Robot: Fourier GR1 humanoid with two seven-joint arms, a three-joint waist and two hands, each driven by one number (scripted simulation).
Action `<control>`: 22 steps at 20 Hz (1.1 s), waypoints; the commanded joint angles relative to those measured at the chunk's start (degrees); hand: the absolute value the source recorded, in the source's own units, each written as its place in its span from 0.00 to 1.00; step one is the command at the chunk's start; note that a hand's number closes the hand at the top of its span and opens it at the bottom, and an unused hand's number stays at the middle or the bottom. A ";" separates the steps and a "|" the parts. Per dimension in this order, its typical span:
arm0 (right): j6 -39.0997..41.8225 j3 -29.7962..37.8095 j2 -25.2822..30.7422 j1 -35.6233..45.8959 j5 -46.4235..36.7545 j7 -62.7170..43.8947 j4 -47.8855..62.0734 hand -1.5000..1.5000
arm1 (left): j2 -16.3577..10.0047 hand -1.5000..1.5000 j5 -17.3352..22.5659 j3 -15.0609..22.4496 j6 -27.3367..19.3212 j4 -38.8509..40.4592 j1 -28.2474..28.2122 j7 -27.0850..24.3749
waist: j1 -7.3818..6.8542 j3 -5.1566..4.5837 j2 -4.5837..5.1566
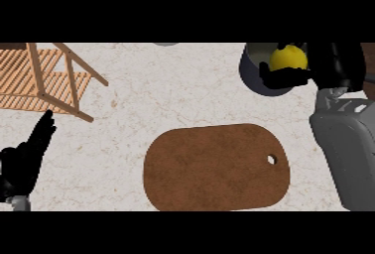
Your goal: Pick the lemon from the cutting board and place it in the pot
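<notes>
Left of the cutting board [212, 168], my left hand [26, 158] rests with fingers straight, holding nothing. Beyond the board's far right corner, my right hand [326, 64] is curled round the lemon [287, 58], above the pot [253, 74]. The hand hides the pot's right rim. Risk: an off-centre release could bounce the lemon off that rim and out.

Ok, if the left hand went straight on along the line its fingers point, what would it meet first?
The wooden rack: the left hand, open at the view's lower left, points up toward the rack's near edge. The hand may sit higher than the rack, which one view cannot settle.
</notes>
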State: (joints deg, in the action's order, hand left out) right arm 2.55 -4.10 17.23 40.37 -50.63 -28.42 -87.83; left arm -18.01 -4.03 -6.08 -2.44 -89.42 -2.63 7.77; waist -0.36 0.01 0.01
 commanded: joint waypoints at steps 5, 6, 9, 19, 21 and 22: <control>-5.41 9.15 4.13 9.25 3.08 13.95 21.89 1.00 | 1.24 0.50 -1.83 -0.40 -0.68 2.29 2.50 -0.09 | -0.58 0.00 0.27; -4.23 10.31 5.38 9.43 4.09 14.77 21.61 1.00 | 0.17 0.50 -0.66 -1.36 1.06 1.08 1.48 -0.39 | -0.43 0.00 0.15; -8.13 11.92 7.74 13.76 2.87 21.70 34.41 1.00 | 0.03 0.50 -0.81 -1.00 1.68 2.27 3.54 0.03 | -1.07 0.01 0.43; -18.72 13.01 9.48 21.99 -2.36 32.45 62.30 1.00 | 1.39 0.50 -1.66 0.38 1.80 -0.76 2.47 0.46 | -3.14 0.06 1.26; -21.05 12.24 10.48 21.80 -4.36 33.53 65.15 1.00 | 1.98 0.50 -1.98 1.49 1.72 -2.13 3.44 1.58 | -3.82 0.12 1.62; -21.88 13.95 9.23 22.35 -2.43 35.47 67.29 1.00 | 2.25 0.50 -2.67 1.40 1.36 -0.20 2.34 -0.62 | -3.94 0.12 1.72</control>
State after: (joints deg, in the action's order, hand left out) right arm -15.96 8.96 26.04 61.57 -52.32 3.30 -27.71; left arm -16.35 -5.96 -5.40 -0.91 -89.65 0.04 7.73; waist -3.48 0.08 1.31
